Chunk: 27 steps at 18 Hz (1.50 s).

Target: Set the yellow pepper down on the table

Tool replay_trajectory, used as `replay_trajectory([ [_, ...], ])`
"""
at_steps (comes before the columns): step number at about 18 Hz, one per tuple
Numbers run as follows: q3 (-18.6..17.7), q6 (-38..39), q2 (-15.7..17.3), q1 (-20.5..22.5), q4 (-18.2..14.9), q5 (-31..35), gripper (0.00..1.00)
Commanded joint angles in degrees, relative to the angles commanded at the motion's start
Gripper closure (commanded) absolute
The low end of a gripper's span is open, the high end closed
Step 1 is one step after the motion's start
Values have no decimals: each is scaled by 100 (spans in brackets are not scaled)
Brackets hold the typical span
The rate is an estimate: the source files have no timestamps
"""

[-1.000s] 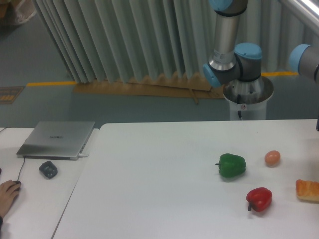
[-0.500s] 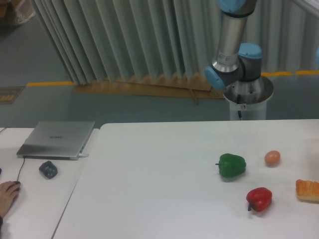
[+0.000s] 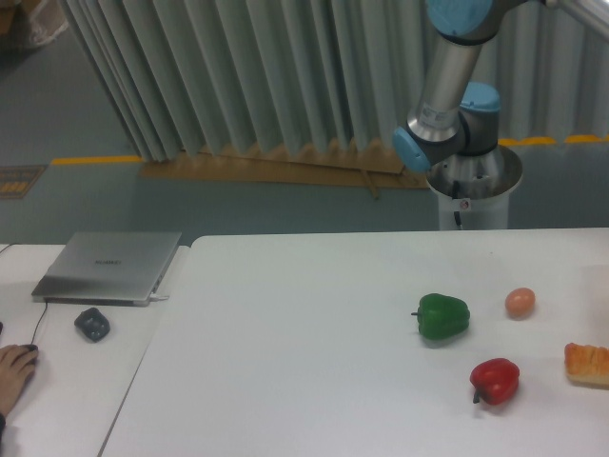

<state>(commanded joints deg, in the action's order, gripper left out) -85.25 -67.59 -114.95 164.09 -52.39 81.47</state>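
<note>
The yellow pepper is out of view. The large white table (image 3: 304, 333) fills the lower part of the camera view. Behind its far edge stands the robot arm (image 3: 447, 86), with only its base, shoulder and lower links in frame. The gripper is outside the picture, past the top right.
A green pepper (image 3: 442, 316), a red pepper (image 3: 495, 380), an egg (image 3: 519, 302) and a piece of bread (image 3: 587, 363) lie on the table's right side. A smaller desk at left carries a laptop (image 3: 109, 266) and a mouse (image 3: 91, 324); a person's hand (image 3: 14, 367) rests there.
The arm's upper links have swung to the right; the blue joint seen at the right edge has left the frame. Objects on the table have not moved.
</note>
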Motion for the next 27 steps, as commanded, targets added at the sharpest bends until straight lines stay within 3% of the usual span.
replay_trajectory([
  [9, -26, 193, -430, -52, 27, 149, 0],
  [24, 0, 88, -625, -70, 141, 141, 0],
  [25, 0, 27, -625, -70, 141, 141, 1],
  [26, -9, 9, -633, -70, 141, 141, 14],
  [27, -9, 0, -625, -70, 141, 141, 38],
])
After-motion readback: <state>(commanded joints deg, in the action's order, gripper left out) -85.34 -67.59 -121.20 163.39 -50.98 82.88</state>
